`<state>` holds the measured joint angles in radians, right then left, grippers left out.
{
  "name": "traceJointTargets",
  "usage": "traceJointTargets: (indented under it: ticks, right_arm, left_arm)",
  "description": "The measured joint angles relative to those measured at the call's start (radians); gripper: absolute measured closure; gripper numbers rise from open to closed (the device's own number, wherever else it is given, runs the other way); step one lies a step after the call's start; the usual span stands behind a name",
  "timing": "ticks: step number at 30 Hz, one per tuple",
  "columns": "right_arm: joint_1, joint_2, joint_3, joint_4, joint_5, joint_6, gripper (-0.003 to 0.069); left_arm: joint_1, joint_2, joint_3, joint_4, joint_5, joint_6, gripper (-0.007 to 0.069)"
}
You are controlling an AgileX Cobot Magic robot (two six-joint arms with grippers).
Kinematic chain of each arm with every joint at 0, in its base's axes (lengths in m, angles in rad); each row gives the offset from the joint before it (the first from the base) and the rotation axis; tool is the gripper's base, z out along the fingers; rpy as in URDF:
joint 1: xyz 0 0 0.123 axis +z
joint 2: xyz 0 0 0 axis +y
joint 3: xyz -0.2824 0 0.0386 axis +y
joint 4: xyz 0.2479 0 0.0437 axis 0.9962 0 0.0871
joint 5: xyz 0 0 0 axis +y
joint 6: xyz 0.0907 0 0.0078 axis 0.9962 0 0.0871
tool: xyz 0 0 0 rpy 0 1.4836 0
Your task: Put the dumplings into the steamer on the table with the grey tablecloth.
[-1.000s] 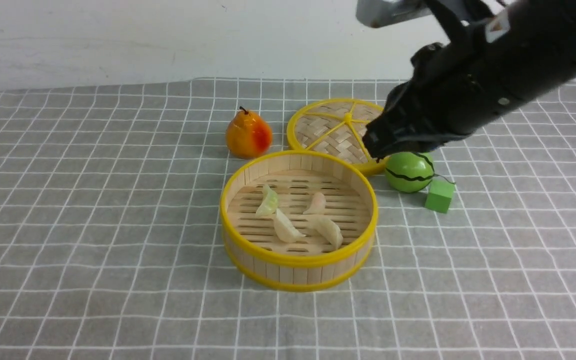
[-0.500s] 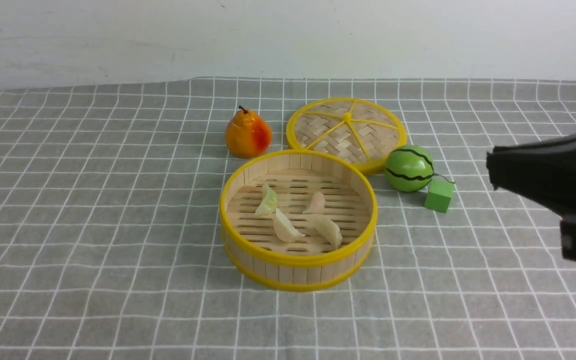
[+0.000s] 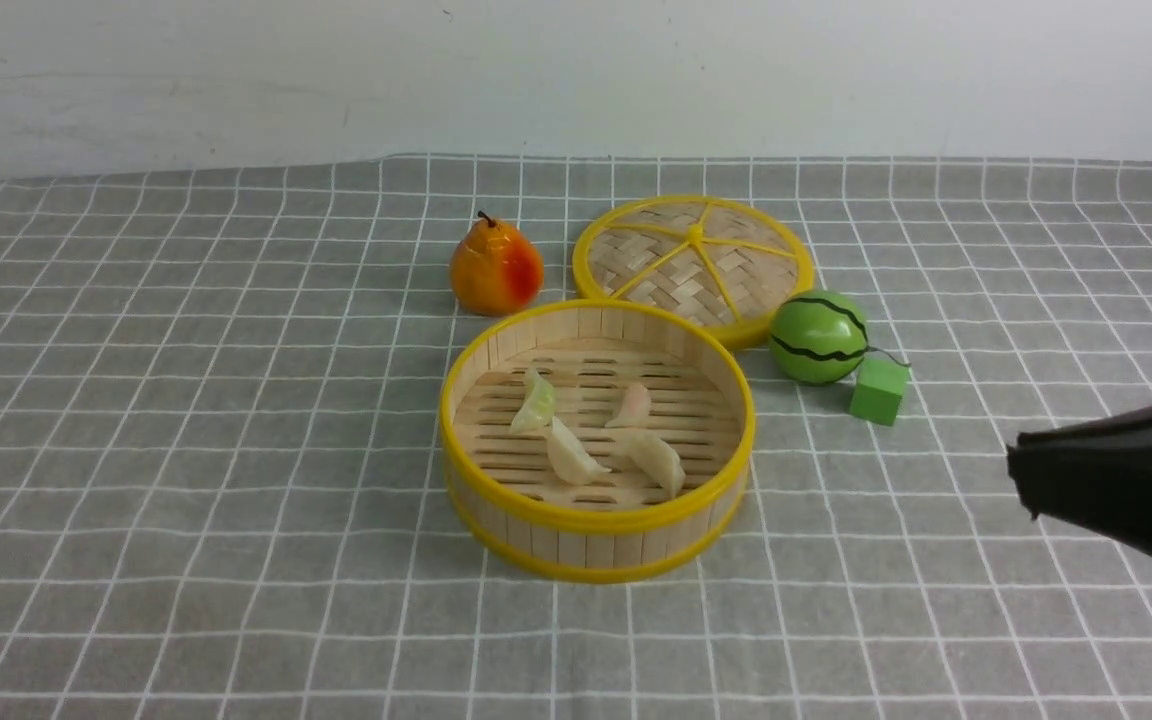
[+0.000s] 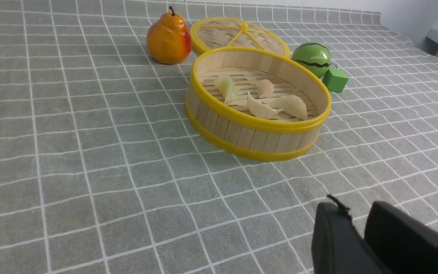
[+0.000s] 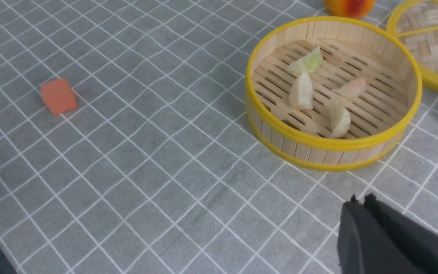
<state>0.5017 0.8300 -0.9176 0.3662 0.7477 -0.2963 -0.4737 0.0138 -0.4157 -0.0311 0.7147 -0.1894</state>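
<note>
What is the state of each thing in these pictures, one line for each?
Steamer: upright, uncovered, holding four dumplings.
Dumplings: all lying on the slatted floor.
Lid: off, flat on the grey tablecloth behind the steamer.
Pear: standing upright.
Toy watermelon: resting beside the green cube.
Orange block: lying alone.
Left tool: partly open, empty.
Right tool: shut, empty.

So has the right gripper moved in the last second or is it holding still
Yes. The right gripper was over the lid beside the watermelon; now it sits low at the right edge, nearer the camera, well clear of the steamer.
</note>
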Motion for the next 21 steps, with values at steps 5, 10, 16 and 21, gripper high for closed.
traceJointTargets:
  ticks: [5, 10, 16, 21]
  right_arm:
    - [0.000, -0.007, 0.030, -0.010, -0.062, 0.002, 0.0680]
    - [-0.045, -0.135, 0.172, -0.120, -0.218, 0.083, 0.0679]
    - [-0.267, -0.382, 0.399, -0.298, -0.287, 0.275, 0.0679]
    - [-0.475, -0.571, 0.616, -0.388, -0.323, 0.413, 0.0679]
  left_arm:
    - [0.000, 0.000, 0.000, 0.000, 0.000, 0.000, 0.0498]
    - [0.000, 0.000, 0.000, 0.001, 0.001, 0.000, 0.0494]
    - [0.000, 0.000, 0.001, 0.000, 0.002, 0.000, 0.0489]
    - [0.000, 0.000, 0.001, 0.000, 0.003, 0.000, 0.0481]
